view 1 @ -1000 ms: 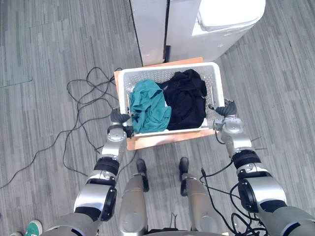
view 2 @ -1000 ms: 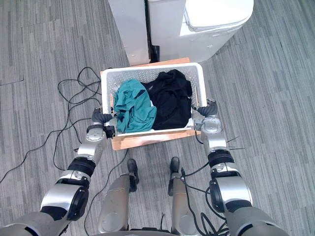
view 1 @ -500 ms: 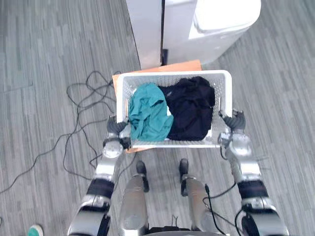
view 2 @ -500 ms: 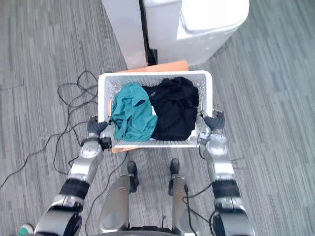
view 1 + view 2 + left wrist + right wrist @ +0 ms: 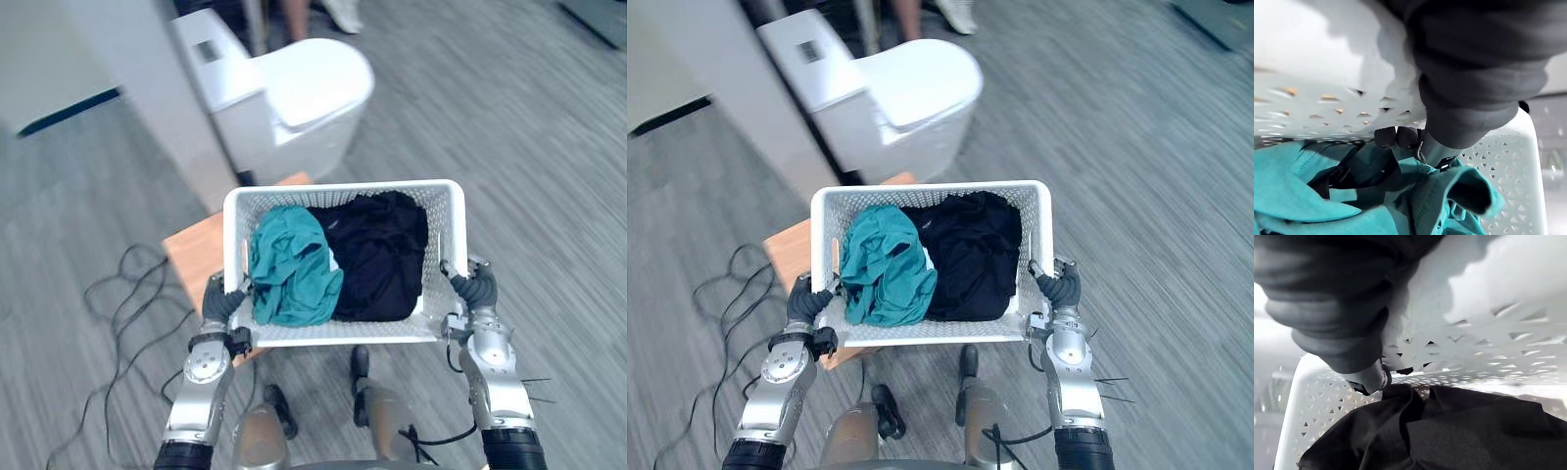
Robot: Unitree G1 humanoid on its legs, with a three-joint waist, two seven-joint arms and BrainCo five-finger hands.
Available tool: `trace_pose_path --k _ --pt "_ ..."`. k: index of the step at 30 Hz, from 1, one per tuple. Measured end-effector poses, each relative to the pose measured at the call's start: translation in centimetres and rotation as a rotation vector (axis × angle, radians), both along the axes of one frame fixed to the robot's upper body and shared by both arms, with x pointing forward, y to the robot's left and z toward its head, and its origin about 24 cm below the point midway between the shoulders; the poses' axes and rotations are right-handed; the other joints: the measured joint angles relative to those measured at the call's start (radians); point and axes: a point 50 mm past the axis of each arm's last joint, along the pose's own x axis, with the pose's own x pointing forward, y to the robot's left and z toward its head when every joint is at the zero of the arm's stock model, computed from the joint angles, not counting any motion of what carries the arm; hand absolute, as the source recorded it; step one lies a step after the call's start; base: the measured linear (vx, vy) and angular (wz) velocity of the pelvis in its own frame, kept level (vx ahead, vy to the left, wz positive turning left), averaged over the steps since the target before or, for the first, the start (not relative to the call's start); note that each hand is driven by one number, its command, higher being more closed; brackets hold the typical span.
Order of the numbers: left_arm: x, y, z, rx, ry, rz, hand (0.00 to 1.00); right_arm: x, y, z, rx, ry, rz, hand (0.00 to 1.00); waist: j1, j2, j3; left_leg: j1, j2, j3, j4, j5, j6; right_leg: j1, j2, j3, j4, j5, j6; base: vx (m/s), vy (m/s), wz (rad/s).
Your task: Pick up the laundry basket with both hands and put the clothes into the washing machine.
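Left hand [image 5: 219,305] and right hand [image 5: 477,290] curl, seemingly hooked, over opposite rims of the laundry basket [image 5: 343,186], balancing it level so the clothes [image 5: 291,274] cannot spill.

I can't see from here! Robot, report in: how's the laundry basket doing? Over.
Left hand and right hand both gripping laundry basket sides. Teal shirt, black clothes inside. Toilet ahead, closed.

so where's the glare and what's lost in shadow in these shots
Left eye view: the toilet lid glares to flat white, and the black clothes swallow their own folds. Left wrist view: the laundry basket wall is washed out, while the teal garment is shaded in its creases. Right wrist view: the basket wall is washed out likewise.
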Motion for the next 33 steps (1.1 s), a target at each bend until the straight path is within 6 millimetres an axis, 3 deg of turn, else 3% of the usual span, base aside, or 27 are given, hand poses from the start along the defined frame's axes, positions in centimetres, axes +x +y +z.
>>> trace_pose_path --k 1,2,3,4,5,6,7,8,9,10,11,13,14,16,17,18,19,21,22,23,24,25,26,27,29,31,33 --pt "-0.2 0.1 -0.2 0.004 0.009 0.006 1.00 0.0 0.2 -0.4 -0.002 0.012 0.009 1.00 0.002 -0.008 -0.018 0.039 0.019 0.068 0.028 -0.030 -0.022 0.004 -0.032 -0.118 0.036 0.037 -0.062 0.13 -0.036 -1.90" --pt "-0.4 0.2 -0.4 0.003 0.017 0.010 1.00 0.0 0.1 -0.7 -0.004 0.023 0.019 1.00 0.003 0.001 -0.031 0.075 0.047 0.125 0.049 -0.045 -0.027 0.014 -0.043 -0.203 0.066 0.013 -0.093 0.15 -0.067 -1.98" --pt "-0.5 0.2 -0.5 0.002 0.022 0.011 1.00 0.1 0.1 -0.8 -0.004 0.026 0.020 1.00 0.002 0.003 -0.039 0.095 0.055 0.149 0.050 -0.050 -0.033 0.021 -0.047 -0.229 0.085 0.002 -0.087 0.16 -0.140 -2.00" --pt "-0.7 0.2 -0.6 0.003 0.027 0.014 1.00 0.1 0.2 -1.0 -0.003 0.035 0.023 1.00 0.003 0.001 -0.047 0.135 0.074 0.188 0.080 -0.071 -0.046 0.016 -0.039 -0.215 0.114 -0.003 -0.020 0.14 -0.129 -1.60" --pt "-0.7 0.3 -0.6 0.003 0.029 0.015 1.00 0.1 0.2 -1.1 -0.002 0.038 0.024 1.00 0.002 0.002 -0.048 0.150 0.093 0.202 0.114 -0.080 -0.046 0.009 -0.023 -0.179 0.126 -0.009 0.013 0.19 -0.182 -1.99" --pt "-0.9 0.4 -0.8 0.001 0.037 0.020 1.00 0.1 0.3 -1.4 -0.002 0.049 0.029 1.00 0.004 0.011 -0.054 0.159 0.154 0.206 0.232 -0.081 -0.039 -0.005 0.025 -0.108 0.140 -0.022 0.012 0.24 -0.196 -2.07" --pt "-1.4 0.4 -1.3 -0.007 0.055 0.030 1.00 0.1 0.4 -1.5 -0.012 0.056 0.043 1.00 0.013 0.031 -0.065 0.141 0.226 0.169 0.390 -0.060 0.055 -0.008 0.090 -0.032 0.137 -0.032 -0.001 0.25 -0.183 -2.18" --pt "-1.7 0.6 -1.6 -0.016 0.067 0.044 1.00 0.2 0.5 -1.5 -0.020 0.062 0.053 1.00 0.020 0.041 -0.071 0.111 0.257 0.125 0.477 -0.027 0.151 -0.005 0.124 0.010 0.131 -0.035 -0.007 0.26 -0.147 -2.28" --pt "-2.4 0.7 -2.2 -0.030 0.092 0.064 1.00 0.2 0.4 -1.7 -0.039 0.075 0.068 1.00 0.031 0.062 -0.083 0.026 0.272 -0.041 0.633 0.015 0.226 0.006 0.175 0.081 0.113 -0.036 -0.019 0.25 -0.038 -2.20" --pt "-2.7 0.2 -2.7 -0.064 0.109 0.072 1.00 0.2 0.0 -1.6 -0.058 0.080 0.069 1.00 0.042 0.083 -0.092 -0.074 0.194 -0.246 0.700 -0.032 0.154 0.013 0.213 0.147 0.099 -0.035 -0.028 0.31 0.045 -2.12" --pt "-2.8 -0.1 -3.0 -0.077 0.118 0.075 1.00 0.1 -0.1 -1.7 -0.065 0.086 0.068 1.00 0.052 0.085 -0.092 -0.108 0.142 -0.325 0.702 -0.053 0.126 0.023 0.225 0.178 0.093 -0.033 -0.030 0.33 0.145 -1.84" --pt "-3.5 -0.5 -4.3 -0.109 0.172 0.089 1.00 -0.1 -0.5 -1.9 -0.089 0.114 0.079 1.00 0.064 0.083 -0.091 -0.201 -0.043 -0.570 0.613 -0.115 0.071 0.095 0.243 0.276 0.061 -0.035 -0.026 0.31 0.184 -1.41" --pt "-3.7 -0.6 -4.5 -0.116 0.180 0.092 1.00 -0.2 -0.5 -2.1 -0.097 0.123 0.082 1.00 0.070 0.083 -0.091 -0.223 -0.094 -0.622 0.549 -0.118 0.067 0.121 0.242 0.310 0.046 -0.037 -0.023 0.27 0.189 -1.03" --pt "-4.0 -0.5 -4.6 -0.117 0.185 0.100 1.00 -0.2 -0.6 -2.0 -0.110 0.125 0.090 1.00 0.089 0.088 -0.094 -0.281 -0.154 -0.682 0.400 -0.108 0.049 0.154 0.240 0.367 0.009 -0.042 -0.017 0.24 0.211 -0.84" --pt "-4.0 -0.3 -4.6 -0.117 0.184 0.108 1.00 -0.1 -0.4 -2.0 -0.112 0.125 0.098 1.00 0.093 0.098 -0.099 -0.306 -0.173 -0.706 0.264 -0.072 -0.009 0.170 0.237 0.379 -0.020 -0.046 -0.010 0.23 0.247 -0.75" --pt "-4.0 -0.2 -4.6 -0.116 0.183 0.111 1.00 -0.1 -0.3 -2.1 -0.109 0.126 0.101 1.00 0.108 0.105 -0.100 -0.318 -0.169 -0.706 0.175 -0.001 -0.040 0.181 0.234 0.394 -0.038 -0.051 -0.001 0.25 0.264 -0.86" --pt "-4.2 0.0 -4.7 -0.115 0.188 0.121 1.00 -0.2 -0.2 -2.2 -0.105 0.129 0.101 1.00 0.123 0.100 -0.103 -0.289 -0.164 -0.664 0.127 0.061 -0.026 0.193 0.226 0.418 -0.063 -0.059 0.011 0.34 0.216 -0.83" --pt "-4.2 0.2 -4.5 -0.115 0.181 0.128 1.00 -0.1 0.1 -2.1 -0.105 0.125 0.112 1.00 0.133 0.098 -0.107 -0.277 -0.169 -0.611 0.132 0.044 -0.014 0.212 0.209 0.435 -0.041 -0.070 0.024 0.44 0.251 -0.40" --pt "-4.2 0.2 -4.5 -0.119 0.179 0.128 1.00 -0.1 0.0 -2.1 -0.110 0.127 0.110 1.00 0.133 0.096 -0.107 -0.279 -0.176 -0.594 0.162 0.023 0.021 0.232 0.193 0.437 -0.059 -0.090 0.076 0.41 0.301 -0.22" --pt "-4.8 0.0 -4.9 -0.132 0.198 0.138 1.00 0.0 0.2 -2.6 -0.102 0.147 0.111 1.00 0.136 0.101 -0.114 -0.260 -0.192 -0.567 0.197 -0.022 0.093 0.243 0.170 0.446 -0.017 -0.124 0.130 0.39 0.287 -0.23" --pt "-5.0 0.1 -5.0 -0.131 0.206 0.140 1.00 -0.1 0.2 -3.0 -0.103 0.161 0.109 1.00 0.135 0.092 -0.118 -0.243 -0.207 -0.556 0.188 -0.033 0.105 0.228 0.160 0.447 0.043 -0.156 0.156 0.34 0.245 -0.23" --pt "-5.4 -0.2 -5.4 -0.128 0.226 0.126 1.00 -0.2 0.2 -3.4 -0.108 0.181 0.111 1.00 0.132 0.083 -0.123 -0.212 -0.235 -0.543 0.176 -0.057 0.117 0.148 0.126 0.449 0.258 -0.217 0.246 0.33 0.200 0.07" --pt "-5.5 -0.4 -5.6 -0.118 0.244 0.107 1.00 -0.5 0.2 -4.0 -0.109 0.205 0.107 1.00 0.121 0.077 -0.120 -0.166 -0.266 -0.545 0.167 -0.070 0.126 0.066 0.083 0.448 0.515 -0.219 0.353 0.34 0.181 0.19" --pt "-5.6 -0.5 -5.7 -0.110 0.256 0.096 1.00 -0.7 0.2 -4.4 -0.104 0.224 0.100 1.00 0.112 0.070 -0.120 -0.133 -0.285 -0.551 0.155 -0.073 0.135 0.033 0.057 0.436 0.628 -0.211 0.349 0.50 0.165 0.30" --pt "-6.0 -0.5 -6.0 -0.090 0.282 0.078 1.00 -1.5 0.0 -5.2 -0.100 0.256 0.082 1.00 0.107 0.061 -0.122 -0.032 -0.317 -0.554 0.098 -0.087 0.160 -0.022 -0.015 0.371 0.811 -0.221 0.256 0.41 0.082 0.20" --pt "-5.7 -0.6 -5.8 -0.069 0.273 0.063 1.00 -1.8 -0.2 -5.4 -0.101 0.265 0.073 1.00 0.079 0.065 -0.134 0.035 -0.315 -0.605 0.033 -0.093 0.170 -0.085 -0.040 0.257 0.729 -0.261 0.165 0.50 0.000 0.38" --pt "-5.2 -0.8 -5.5 -0.053 0.259 0.037 1.00 -1.9 -0.6 -5.3 -0.100 0.264 0.058 1.00 0.060 0.071 -0.132 0.083 -0.287 -0.639 -0.024 -0.093 0.168 -0.138 -0.001 0.228 0.557 -0.265 0.142 0.52 -0.078 0.45"
